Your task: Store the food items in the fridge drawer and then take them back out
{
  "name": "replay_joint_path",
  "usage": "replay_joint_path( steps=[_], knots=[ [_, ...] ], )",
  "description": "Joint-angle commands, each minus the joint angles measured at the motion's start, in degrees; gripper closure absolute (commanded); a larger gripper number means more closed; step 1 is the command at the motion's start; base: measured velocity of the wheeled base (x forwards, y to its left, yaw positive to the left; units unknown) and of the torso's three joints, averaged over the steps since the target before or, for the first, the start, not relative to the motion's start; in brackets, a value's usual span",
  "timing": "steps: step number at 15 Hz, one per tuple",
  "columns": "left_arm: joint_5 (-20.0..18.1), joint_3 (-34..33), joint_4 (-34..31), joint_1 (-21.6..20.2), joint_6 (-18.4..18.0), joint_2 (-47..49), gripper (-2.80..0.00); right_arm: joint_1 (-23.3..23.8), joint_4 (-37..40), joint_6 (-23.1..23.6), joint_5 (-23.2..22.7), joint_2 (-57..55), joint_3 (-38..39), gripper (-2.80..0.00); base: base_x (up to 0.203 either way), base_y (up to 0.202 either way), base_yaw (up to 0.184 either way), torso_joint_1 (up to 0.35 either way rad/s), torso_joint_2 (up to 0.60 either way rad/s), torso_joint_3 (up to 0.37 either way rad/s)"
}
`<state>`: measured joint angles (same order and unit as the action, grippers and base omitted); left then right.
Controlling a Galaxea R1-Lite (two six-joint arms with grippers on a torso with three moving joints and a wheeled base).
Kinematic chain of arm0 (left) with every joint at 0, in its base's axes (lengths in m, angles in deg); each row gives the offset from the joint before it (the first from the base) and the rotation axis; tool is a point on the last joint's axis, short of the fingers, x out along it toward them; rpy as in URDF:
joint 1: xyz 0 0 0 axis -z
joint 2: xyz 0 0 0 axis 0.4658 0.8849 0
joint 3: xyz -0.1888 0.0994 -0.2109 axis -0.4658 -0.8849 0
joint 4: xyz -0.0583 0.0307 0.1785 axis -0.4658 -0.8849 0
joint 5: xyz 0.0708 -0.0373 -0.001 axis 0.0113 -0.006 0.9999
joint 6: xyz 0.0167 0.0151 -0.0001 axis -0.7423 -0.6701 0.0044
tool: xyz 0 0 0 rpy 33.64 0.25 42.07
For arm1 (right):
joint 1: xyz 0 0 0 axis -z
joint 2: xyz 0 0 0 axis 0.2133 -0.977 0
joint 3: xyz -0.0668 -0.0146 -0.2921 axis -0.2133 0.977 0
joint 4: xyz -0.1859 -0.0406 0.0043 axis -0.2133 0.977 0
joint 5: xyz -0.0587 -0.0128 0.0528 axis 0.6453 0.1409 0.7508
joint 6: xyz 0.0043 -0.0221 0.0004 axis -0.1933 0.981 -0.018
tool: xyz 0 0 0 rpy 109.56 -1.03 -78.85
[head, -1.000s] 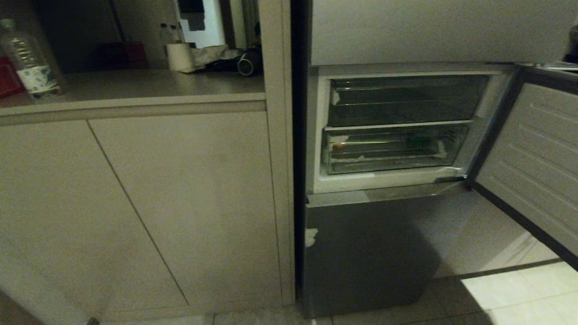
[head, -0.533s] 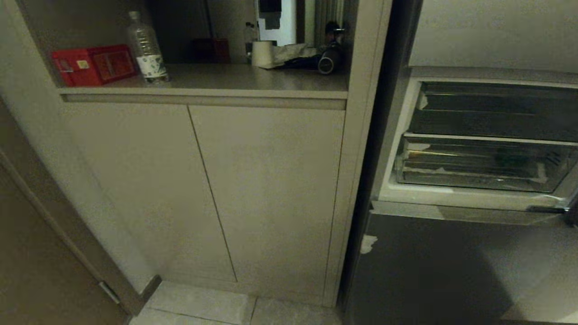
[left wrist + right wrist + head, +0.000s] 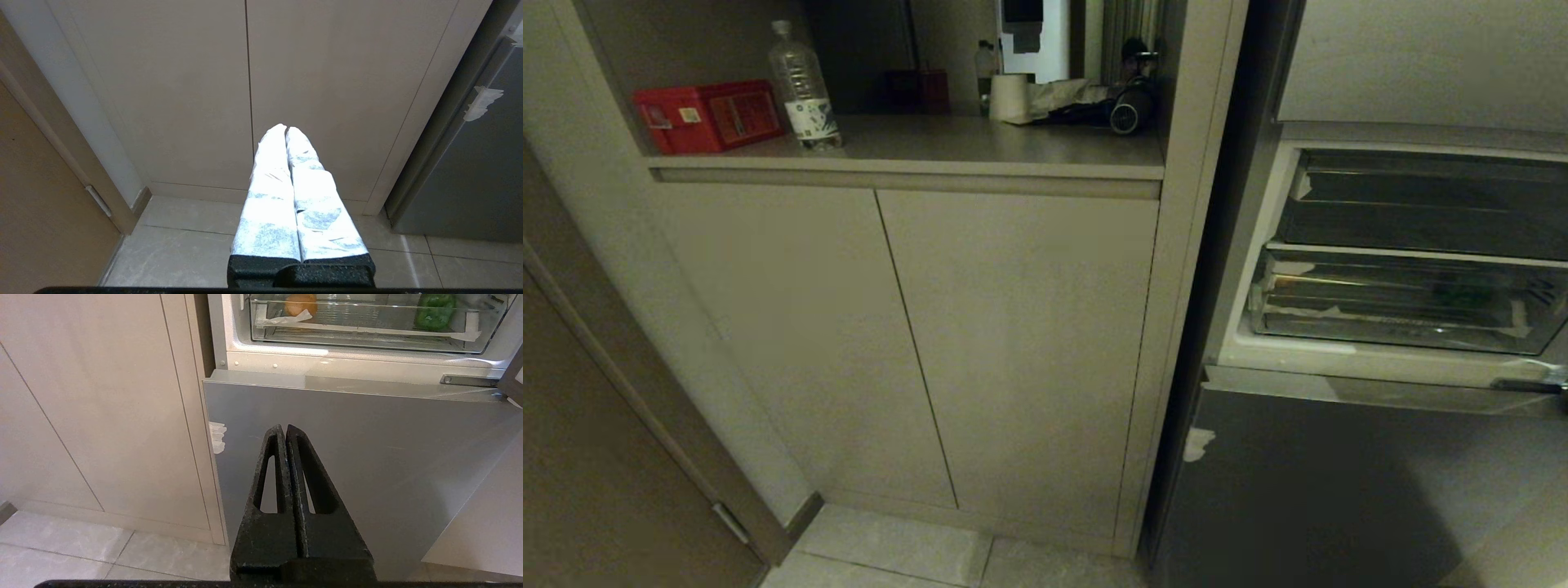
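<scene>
On counter, bottle [image 3: 805, 90] label unreadable; both end effectors [image 3: 286, 128] [image 3: 284, 426] closed, empty.

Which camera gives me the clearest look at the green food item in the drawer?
Right wrist view: the green item sits bright and distinct behind the drawer front, though cut off above. Head view shows only a dim green smudge. Left wrist view misses it entirely.

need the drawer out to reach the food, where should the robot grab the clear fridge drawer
Probably by the thick front lip of the fridge drawer, near its middle, coming straight in from the front through the open door. The lip runs the drawer's full width and faces outward, and it clears the orange item and the green item behind it. Both grippers hang low, jaws shut.
</scene>
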<state>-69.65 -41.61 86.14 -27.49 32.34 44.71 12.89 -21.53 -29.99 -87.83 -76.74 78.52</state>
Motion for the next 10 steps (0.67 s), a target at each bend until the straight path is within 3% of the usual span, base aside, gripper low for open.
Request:
replay_joint_path(
  steps=[1,7,10],
  knots=[
    [0.1,0.0,0.0,0.0,0.1,0.0,0.00,0.0,-0.1,0.0,0.0,0.0,1.8,0.00,0.000,0.000,0.000,0.000,0.00,0.000],
    [0.1,0.0,0.0,0.0,-0.1,0.0,0.00,0.0,0.0,3.3,-0.4,0.0,1.7,0.00,0.000,0.000,0.000,0.000,0.00,0.000],
    [0.0,0.0,0.0,0.0,0.1,0.0,0.00,0.0,0.5,4.0,-0.5,-4.3,-3.7,0.00,0.000,0.000,0.000,0.000,0.00,0.000]
  ],
)
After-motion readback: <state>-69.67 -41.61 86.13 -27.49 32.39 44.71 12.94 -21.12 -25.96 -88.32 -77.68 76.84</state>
